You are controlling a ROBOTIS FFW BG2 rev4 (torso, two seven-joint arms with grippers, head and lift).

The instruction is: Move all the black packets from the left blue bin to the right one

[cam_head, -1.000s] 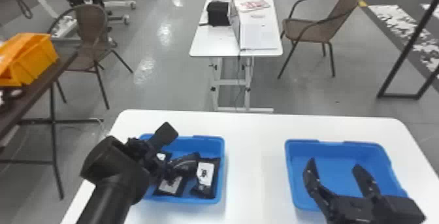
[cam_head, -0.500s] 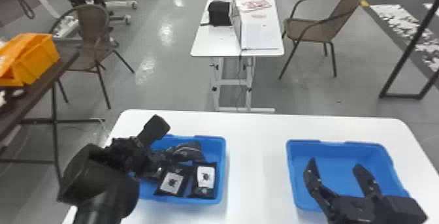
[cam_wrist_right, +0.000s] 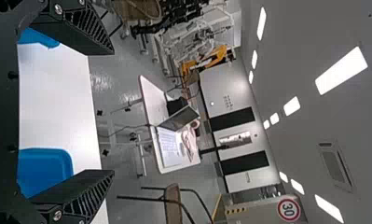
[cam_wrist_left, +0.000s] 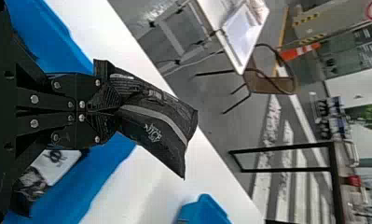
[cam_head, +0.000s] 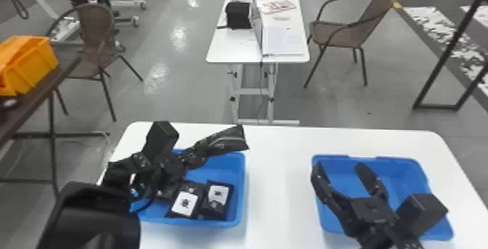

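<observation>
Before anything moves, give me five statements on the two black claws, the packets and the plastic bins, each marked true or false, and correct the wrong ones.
1. The left black claw grips a black plastic packet. True.
2. The right black claw is closed on a packet. False: its fingers stand apart, with nothing between them.
3. At least two black packets with white labels lie in the left blue plastic bin. True.
4. The gripped packet is over the right blue bin. False: it is at the left bin's far side.
5. The orange plastic bin sits on a dark brown table. True.
</observation>
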